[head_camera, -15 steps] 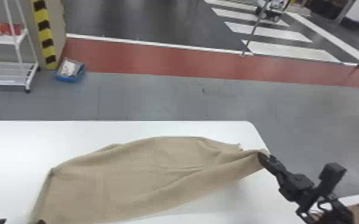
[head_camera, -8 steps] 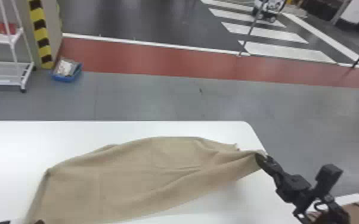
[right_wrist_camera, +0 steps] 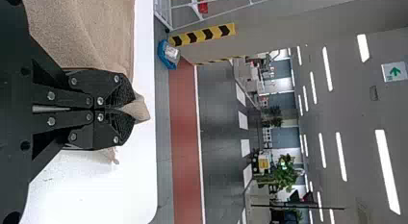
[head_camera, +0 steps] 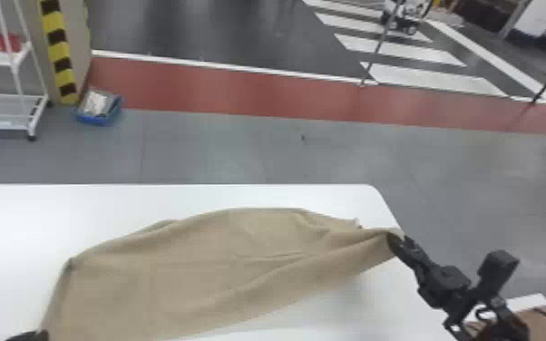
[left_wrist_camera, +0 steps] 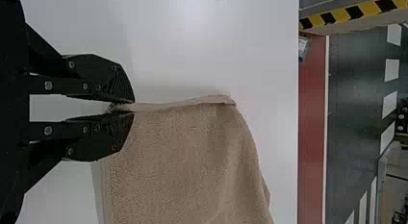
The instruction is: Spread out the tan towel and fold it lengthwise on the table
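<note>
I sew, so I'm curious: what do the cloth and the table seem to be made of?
The towel looks like soft cotton or microfibre, matt, with a fuzzy nap up close. The table seems plastic or laminate, smooth, white and faintly glossy.

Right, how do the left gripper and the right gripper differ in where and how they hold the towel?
The left gripper is at the towel's near left; the right gripper is farther forward, close to the table's right edge. Past the left gripper's fingertips a long towel edge runs on forward, while only a short tip of cloth pokes out beyond the right gripper's. The right is pinched shut on the towel; the left is still closing on it.
</note>
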